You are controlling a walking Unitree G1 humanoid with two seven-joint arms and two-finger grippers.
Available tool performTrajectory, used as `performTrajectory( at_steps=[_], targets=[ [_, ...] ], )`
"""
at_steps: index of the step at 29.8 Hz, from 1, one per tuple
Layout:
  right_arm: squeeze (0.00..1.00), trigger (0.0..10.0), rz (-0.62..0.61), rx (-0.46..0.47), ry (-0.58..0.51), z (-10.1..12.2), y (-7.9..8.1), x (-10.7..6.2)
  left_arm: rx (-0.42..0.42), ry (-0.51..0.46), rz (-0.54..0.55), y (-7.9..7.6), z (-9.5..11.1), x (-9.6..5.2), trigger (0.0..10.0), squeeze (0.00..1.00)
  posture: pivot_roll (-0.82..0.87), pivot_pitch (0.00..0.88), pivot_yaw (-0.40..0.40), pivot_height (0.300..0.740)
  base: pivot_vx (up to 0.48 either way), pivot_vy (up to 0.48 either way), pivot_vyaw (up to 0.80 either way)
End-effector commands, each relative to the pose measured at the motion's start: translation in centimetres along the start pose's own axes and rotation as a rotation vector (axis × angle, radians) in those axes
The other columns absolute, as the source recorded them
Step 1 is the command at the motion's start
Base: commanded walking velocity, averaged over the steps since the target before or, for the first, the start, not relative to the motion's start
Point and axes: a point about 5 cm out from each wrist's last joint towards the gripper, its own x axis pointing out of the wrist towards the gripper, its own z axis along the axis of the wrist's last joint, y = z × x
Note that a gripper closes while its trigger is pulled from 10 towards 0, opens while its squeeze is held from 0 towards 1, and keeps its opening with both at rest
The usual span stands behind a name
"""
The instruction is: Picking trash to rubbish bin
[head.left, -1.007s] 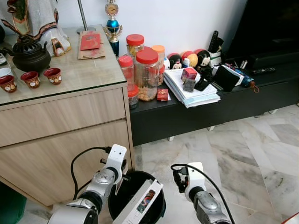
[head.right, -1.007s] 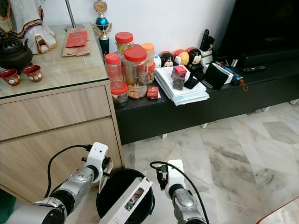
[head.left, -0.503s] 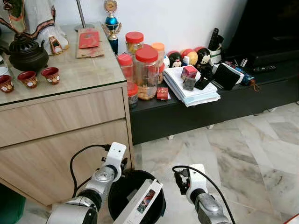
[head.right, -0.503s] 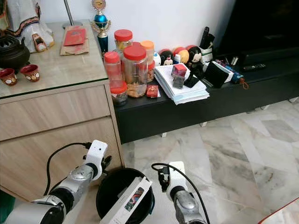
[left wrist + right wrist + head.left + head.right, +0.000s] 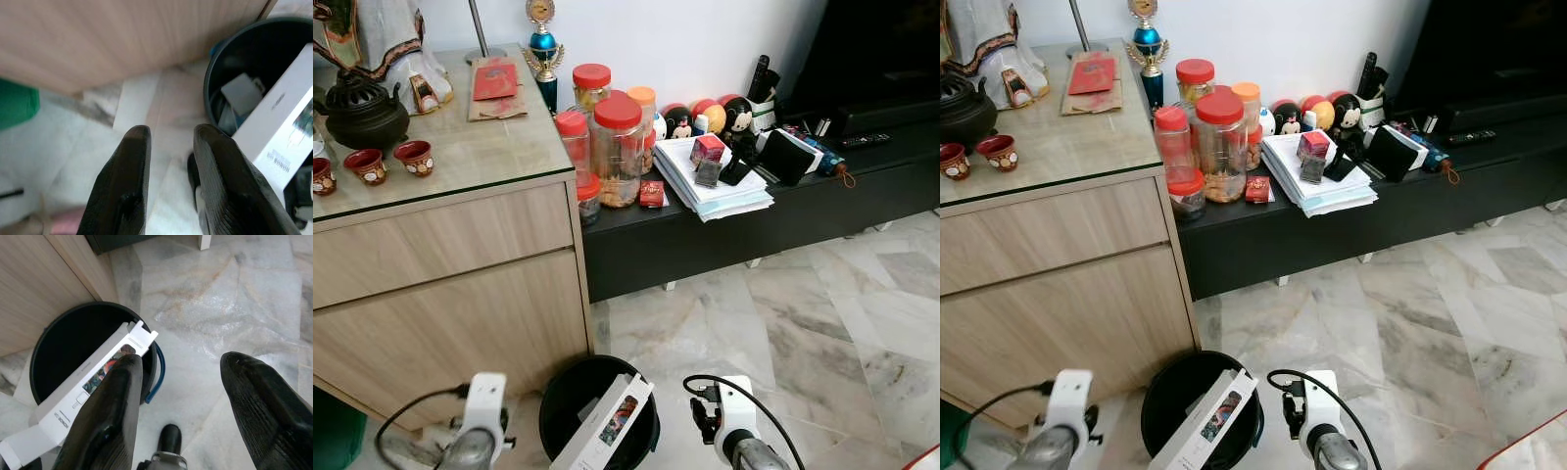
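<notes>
1. A long white box (image 5: 603,434) sits slanted in the black rubbish bin (image 5: 567,397) on the marble floor (image 5: 822,323), one end poking over the near rim; a smaller white piece (image 5: 238,89) lies at the bottom, though the dark interior makes it hard to say what else is there.
2. By the look of things, the drop is done for this piece of trash: it rests on the bin and nothing grips it.
3. The left end effector (image 5: 168,142) hangs low to the left of the bin, near the wooden cabinet (image 5: 450,294), its two fingers narrowly apart and holding nothing.
4. The right end effector (image 5: 183,377) hangs just right of the bin with its fingers spread wide, also holding nothing.
5. A crinkled sheet of clear plastic can be picked out on the floor close to the bin, so what is left is probably to pick that up.
6. Counts: one bin, one long box, two end effectors. The cabinet's glass top carries one dark teapot (image 5: 362,111) and three small red cups (image 5: 415,157). On the low black shelf (image 5: 724,230) stand about five red- or orange-lidded jars (image 5: 618,147) and one stack of papers (image 5: 720,191).
</notes>
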Motion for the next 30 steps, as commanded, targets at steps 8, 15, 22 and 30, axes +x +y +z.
performTrajectory(
  at_steps=[8, 15, 22, 30],
  targets=[
    [0.00, 10.0, -0.027, 0.015, 0.055, -1.2, -0.1, -0.3, -0.020, 0.036, 0.002, -0.1, -1.2, -0.3, 10.0, 0.00, -0.04, 0.019, -0.010, 0.740, 0.000, 0.000, 0.00],
    [0.00, 10.0, -0.036, 0.012, 0.070, -1.7, -0.3, -0.5, -0.031, 0.012, -0.002, -0.1, -0.3, -0.1, 10.0, 0.00, -0.04, 0.005, -0.006, 0.740, 0.000, 0.000, 0.00],
    [0.00, 10.0, -0.038, 0.010, 0.078, -1.8, -0.4, -0.6, -0.028, 0.013, -0.011, -0.4, -0.2, 0.0, 10.0, 0.00, -0.04, 0.002, -0.007, 0.740, 0.000, 0.000, 0.00],
    [0.00, 10.0, -0.041, 0.014, 0.076, -1.7, -0.3, -0.5, -0.031, 0.011, -0.022, -0.7, -0.4, -0.1, 10.0, 0.00, -0.04, 0.012, -0.009, 0.740, 0.000, 0.000, 0.00]
  ],
)
